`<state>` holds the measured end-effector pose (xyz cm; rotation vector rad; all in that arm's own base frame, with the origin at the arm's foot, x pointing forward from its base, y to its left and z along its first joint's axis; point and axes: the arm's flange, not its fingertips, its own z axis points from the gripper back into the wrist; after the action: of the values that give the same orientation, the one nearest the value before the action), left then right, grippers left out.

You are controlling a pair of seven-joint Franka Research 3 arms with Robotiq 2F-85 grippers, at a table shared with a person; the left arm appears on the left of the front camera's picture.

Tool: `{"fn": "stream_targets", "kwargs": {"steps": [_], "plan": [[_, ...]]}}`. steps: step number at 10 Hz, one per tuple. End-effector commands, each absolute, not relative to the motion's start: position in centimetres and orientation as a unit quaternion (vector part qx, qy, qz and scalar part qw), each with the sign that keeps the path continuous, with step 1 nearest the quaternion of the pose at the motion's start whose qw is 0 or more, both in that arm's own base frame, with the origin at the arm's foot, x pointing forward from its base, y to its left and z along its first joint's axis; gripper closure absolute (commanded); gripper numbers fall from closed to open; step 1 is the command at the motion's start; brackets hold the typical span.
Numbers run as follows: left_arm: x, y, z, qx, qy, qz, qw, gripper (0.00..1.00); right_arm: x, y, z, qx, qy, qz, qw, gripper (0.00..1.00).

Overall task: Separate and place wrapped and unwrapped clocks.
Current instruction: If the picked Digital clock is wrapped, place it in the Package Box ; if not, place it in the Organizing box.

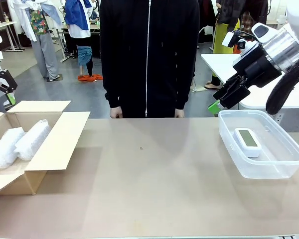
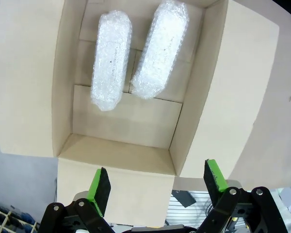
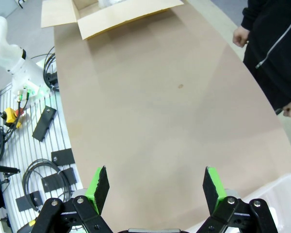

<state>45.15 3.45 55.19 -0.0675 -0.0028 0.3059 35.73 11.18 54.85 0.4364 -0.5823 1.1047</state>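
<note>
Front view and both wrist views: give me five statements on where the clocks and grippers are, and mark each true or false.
1. Both bubble-wrap bundles lie in the cardboard box. True.
2. The bare white clock sits on the open table. False: it lies in the clear plastic tub.
3. The right gripper is shut on the clock. False: it is open and holds nothing.
4. The left gripper hangs open above the box. True.
5. The person's hand rests inside the tub. False: it is at the table's far edge.

Grey floor, white table behind.
</note>
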Motion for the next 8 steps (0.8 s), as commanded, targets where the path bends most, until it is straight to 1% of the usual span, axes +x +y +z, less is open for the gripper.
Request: {"fn": "stream_targets", "kwargs": {"steps": [1,8], "plan": [[45.02,3.36,55.43,-0.034,-0.004,0.151,0.988,0.0,35.81,10.95,54.91,0.201,-0.267,0.521,0.785,0.0],[45.02,3.36,55.43,-0.034,-0.004,0.151,0.988,0.0,35.81,10.95,54.91,0.201,-0.267,0.521,0.785,0.0]]}}
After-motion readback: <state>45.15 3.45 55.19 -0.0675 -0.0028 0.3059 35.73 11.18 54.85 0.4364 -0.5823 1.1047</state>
